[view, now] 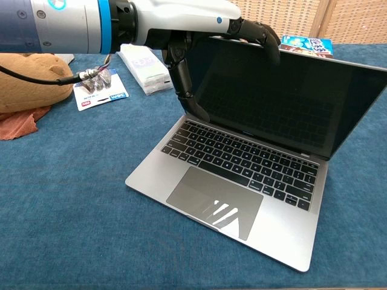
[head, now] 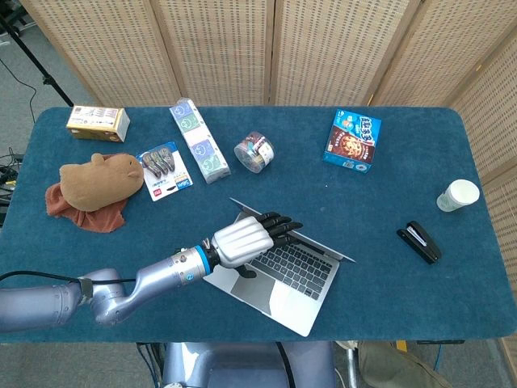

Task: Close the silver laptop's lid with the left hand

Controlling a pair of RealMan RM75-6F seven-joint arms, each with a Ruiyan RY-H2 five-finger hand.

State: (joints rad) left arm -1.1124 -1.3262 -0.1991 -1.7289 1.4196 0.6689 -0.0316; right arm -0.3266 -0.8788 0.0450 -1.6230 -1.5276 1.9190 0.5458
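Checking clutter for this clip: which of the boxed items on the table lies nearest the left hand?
The long white pack with round face prints, lying behind the left hand. The yellow box sits at the far left corner, the blue cookie box far right.

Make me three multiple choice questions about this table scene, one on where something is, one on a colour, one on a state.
1. Where is the stapler?
A. right of the laptop
B. beside the plush toy
C. on the keyboard

2. What colour is the table cover?
A. red
B. blue
C. white

3. How is the laptop lid?
A. fully shut
B. detached
C. open, with the left hand on its top edge

Answers: 1 A, the head view shows it right of the laptop. 2 B, blue in both views. 3 C, screen and keyboard both show.
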